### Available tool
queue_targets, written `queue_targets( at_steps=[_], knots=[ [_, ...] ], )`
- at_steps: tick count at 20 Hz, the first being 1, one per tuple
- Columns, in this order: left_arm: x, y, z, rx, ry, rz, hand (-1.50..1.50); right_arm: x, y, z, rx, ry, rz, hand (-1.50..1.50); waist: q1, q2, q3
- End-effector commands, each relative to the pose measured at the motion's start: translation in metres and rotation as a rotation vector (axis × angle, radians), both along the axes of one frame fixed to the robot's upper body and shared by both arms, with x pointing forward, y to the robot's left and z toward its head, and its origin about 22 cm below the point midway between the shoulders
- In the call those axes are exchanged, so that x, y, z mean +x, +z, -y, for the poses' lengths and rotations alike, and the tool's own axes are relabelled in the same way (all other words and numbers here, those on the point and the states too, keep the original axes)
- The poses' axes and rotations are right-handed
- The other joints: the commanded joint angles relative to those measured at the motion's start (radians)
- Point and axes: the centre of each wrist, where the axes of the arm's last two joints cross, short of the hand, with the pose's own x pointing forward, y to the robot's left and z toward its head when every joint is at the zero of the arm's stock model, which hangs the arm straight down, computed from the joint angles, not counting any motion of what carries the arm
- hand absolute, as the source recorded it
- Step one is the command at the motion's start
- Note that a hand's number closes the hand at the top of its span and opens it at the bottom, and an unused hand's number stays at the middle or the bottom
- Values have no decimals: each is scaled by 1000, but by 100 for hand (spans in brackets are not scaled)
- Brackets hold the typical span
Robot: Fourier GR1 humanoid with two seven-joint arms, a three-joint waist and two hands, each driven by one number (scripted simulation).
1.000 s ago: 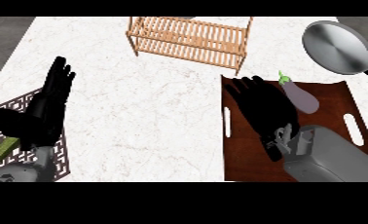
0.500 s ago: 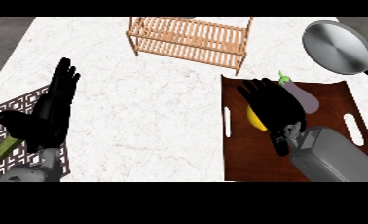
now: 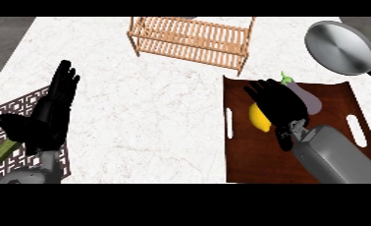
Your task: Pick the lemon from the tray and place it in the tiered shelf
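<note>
Yellow lemon [image 3: 259, 117] under right hand [image 3: 279, 104], fingers spread, near brown tray [image 3: 246, 161] left edge.

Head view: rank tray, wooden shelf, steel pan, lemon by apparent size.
1. tray, largest, though partly covered by the right arm
2. wooden shelf
3. steel pan, cut off at the view's right edge
4. lemon, smallest, partly hidden under the right hand

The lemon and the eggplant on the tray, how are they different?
The lemon is yellow; the eggplant is pale purple with a green stem. The lemon sits left of the right hand, the eggplant to its right. The eggplant looks longer than the lemon's showing part. Both lie on the brown tray, partly hidden by that hand.
</note>
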Motion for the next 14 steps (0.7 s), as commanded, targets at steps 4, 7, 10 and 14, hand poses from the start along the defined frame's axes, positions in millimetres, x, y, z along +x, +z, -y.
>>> queue_targets(
  at_steps=[4,7,10,14],
  knots=[
    [4,-2,-22,-5,1,-4,0,2,-21,-3,39,30,-13,-150,0,0,0],
    [-1,11,-2,-6,-1,1,0,1,-24,10,51,33,15,-150,-2,-1,0],
    [12,10,1,-18,-1,-6,0,-3,-48,4,33,33,-1,-150,-3,0,0],
    [-1,10,5,12,13,10,0,-2,-49,12,14,-9,-42,-150,-2,-1,0]
  ],
)
